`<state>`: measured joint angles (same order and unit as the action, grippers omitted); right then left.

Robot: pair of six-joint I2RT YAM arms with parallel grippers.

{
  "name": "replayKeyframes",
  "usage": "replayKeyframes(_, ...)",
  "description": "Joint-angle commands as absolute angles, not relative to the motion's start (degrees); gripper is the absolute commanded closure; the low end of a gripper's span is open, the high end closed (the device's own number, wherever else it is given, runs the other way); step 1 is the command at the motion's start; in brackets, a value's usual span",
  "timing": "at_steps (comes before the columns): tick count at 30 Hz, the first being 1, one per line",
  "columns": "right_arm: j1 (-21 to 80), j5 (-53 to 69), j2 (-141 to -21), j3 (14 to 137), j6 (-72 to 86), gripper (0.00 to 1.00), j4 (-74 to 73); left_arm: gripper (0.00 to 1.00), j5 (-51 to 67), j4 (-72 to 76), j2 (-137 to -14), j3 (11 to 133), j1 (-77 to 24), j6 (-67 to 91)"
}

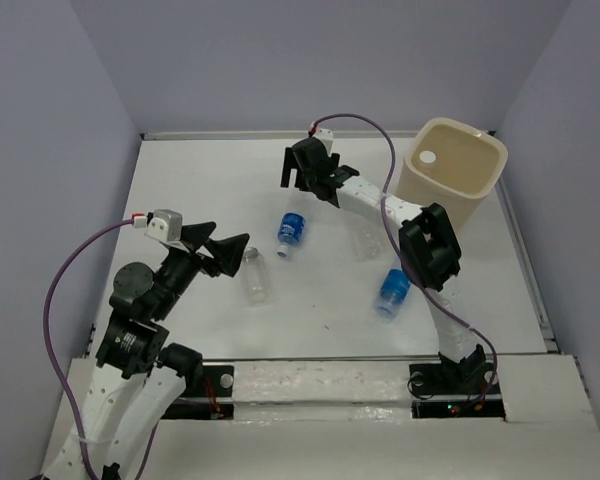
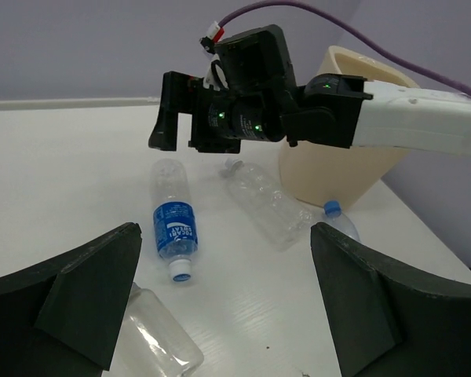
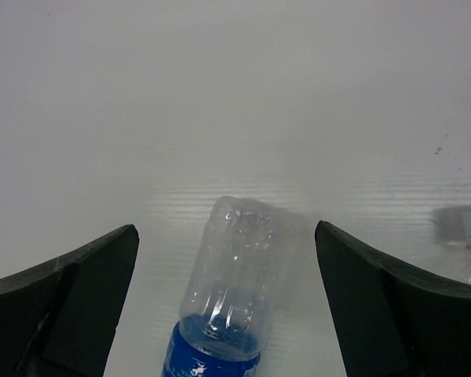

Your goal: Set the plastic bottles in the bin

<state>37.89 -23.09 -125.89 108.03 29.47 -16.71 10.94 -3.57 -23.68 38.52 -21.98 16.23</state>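
The cream bin [image 1: 467, 190] stands at the back right. A blue-labelled bottle [image 1: 292, 231] lies mid-table, its clear base between my open right gripper's [image 3: 226, 229] fingers in the right wrist view [image 3: 235, 275]. That gripper [image 1: 302, 183] hovers just behind it, untouching. A clear unlabelled bottle [image 1: 255, 276] lies by my open, empty left gripper [image 1: 236, 253], at the left finger in the left wrist view [image 2: 153, 336]. Another clear bottle [image 1: 366, 241] and a second blue-labelled bottle [image 1: 392, 291] lie nearer the bin.
The right arm [image 1: 425, 245] stretches over the table between the bin and the bottles. Grey walls enclose the table on three sides. A small white round thing [image 1: 429, 157] shows inside the bin. In the left wrist view the bin [image 2: 330, 169] stands behind the right gripper [image 2: 182, 129].
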Motion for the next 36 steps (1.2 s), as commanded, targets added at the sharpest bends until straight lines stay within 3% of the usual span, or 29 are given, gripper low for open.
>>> replayKeyframes(1, 36.7, -21.7, -130.5, 116.6, 34.4, 0.00, -23.5, 0.01, 10.3, -2.4, -22.9, 40.1, -23.4, 16.1)
replayKeyframes(16, 35.1, -12.2, -137.7, 117.6, 39.7, 0.04, -24.7, 0.01, 9.6, -2.7, -22.2, 40.3, -25.2, 15.8)
replayKeyframes(23, 35.1, -11.1, -138.4, 119.2, 40.3, 0.29, -24.6, 0.01, 9.4, -2.7, -22.4, 40.3, -25.3, 15.6)
replayKeyframes(24, 35.1, -11.2, -138.1, 119.0, 40.4, 0.35, -24.5, 0.01, 9.4, -2.7, -22.5, 40.4, -25.3, 15.7)
replayKeyframes(25, 35.1, -11.9, -137.1, 118.5, 40.5, 0.49, -24.4, 0.01, 9.3, -2.7, -22.5, 40.4, -25.2, 15.7)
replayKeyframes(27, 35.1, -12.6, -135.8, 117.7, 40.6, 0.62, -23.8, 0.01, 9.3, -2.8, -22.5, 40.3, -25.3, 15.7)
replayKeyframes(36, 36.3, -15.6, -117.6, 107.9, 31.8, 0.68, -10.6, 0.01, 9.3, -2.7, -22.7, 40.3, -25.0, 15.8)
